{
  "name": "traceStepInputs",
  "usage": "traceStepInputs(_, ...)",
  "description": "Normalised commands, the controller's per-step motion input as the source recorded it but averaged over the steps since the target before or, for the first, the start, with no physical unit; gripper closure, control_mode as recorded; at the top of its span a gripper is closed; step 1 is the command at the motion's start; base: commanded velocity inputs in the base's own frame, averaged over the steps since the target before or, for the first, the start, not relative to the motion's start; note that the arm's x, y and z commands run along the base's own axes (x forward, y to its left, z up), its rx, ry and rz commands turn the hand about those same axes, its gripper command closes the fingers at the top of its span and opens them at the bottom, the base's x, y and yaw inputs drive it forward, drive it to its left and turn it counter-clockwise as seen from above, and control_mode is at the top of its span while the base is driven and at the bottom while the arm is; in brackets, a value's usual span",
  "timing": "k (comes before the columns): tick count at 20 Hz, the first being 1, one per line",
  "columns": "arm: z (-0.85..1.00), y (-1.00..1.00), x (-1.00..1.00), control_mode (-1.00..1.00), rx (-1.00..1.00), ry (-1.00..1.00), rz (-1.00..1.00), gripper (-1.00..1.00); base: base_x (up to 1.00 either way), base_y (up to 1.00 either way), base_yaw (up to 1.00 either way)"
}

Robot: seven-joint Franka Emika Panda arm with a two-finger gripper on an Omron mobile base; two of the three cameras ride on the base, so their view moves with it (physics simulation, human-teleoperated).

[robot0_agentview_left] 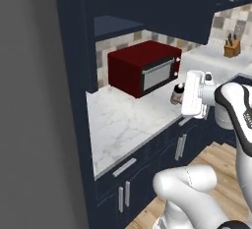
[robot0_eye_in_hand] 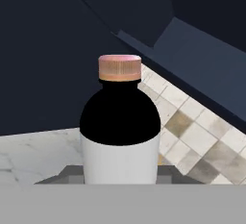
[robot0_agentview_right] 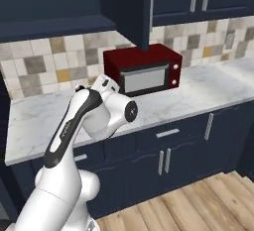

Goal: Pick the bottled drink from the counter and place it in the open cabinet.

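Between the jaws of the gripper (robot0_agentview_left: 181, 95), near the front edge of the bench (robot0_agentview_left: 118, 120), the bottled drink (robot0_eye_in_hand: 120, 127) stands upright, clamped on its body; the open cabinet (robot0_agentview_left: 118, 26) lies above and left, so the move is up

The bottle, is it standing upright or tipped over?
Upright: the bottle stands with its cap on top, shut gripper around it, above the counter.
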Motion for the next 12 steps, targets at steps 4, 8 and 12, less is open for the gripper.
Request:
traceStepInputs(4,0.0,0.0,0.0,1.0,0.0,0.0,0.0,1.0,-0.01,0.0,0.34)
traceStepInputs(8,0.0,0.0,0.0,1.0,0.0,0.0,0.0,1.0,-0.05,-0.12,0.29)
traceStepInputs(12,0.0,0.0,0.0,1.0,0.0,0.0,0.0,1.0,-0.05,-0.28,0.22)
